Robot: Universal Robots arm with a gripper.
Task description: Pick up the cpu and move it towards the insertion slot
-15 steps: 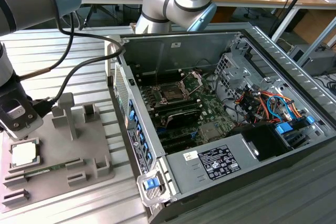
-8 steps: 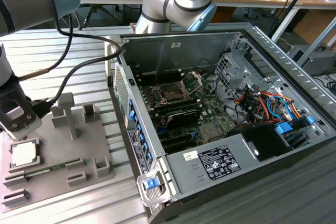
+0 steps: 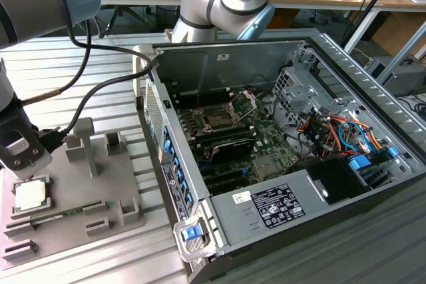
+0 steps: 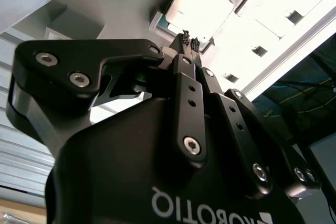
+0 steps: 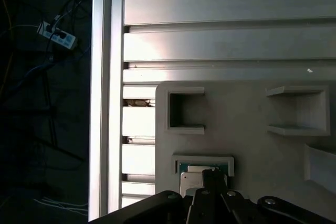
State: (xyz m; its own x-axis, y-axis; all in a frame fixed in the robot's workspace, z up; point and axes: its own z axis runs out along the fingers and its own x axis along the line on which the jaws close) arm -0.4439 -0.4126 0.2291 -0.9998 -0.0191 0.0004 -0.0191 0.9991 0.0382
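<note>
At the exterior view's left, the small square silvery cpu (image 3: 30, 195) lies in a pocket of the grey moulded tray (image 3: 73, 194) on the ribbed metal table (image 3: 106, 64). The black gripper (image 4: 189, 39) hangs just above it, jaws drawn almost together, gripping nothing. Pick-up seems not yet begun; grasping calls for parting them across the cpu. Well rightward, the silver-framed dark insertion slot (image 3: 217, 118) sits inside the open computer case (image 3: 219, 64).

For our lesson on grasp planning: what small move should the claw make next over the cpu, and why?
Probably open the claw: it looks shut just above the cpu, which lies flat in the grey holder, so as it stands it cannot straddle the chip.
</note>
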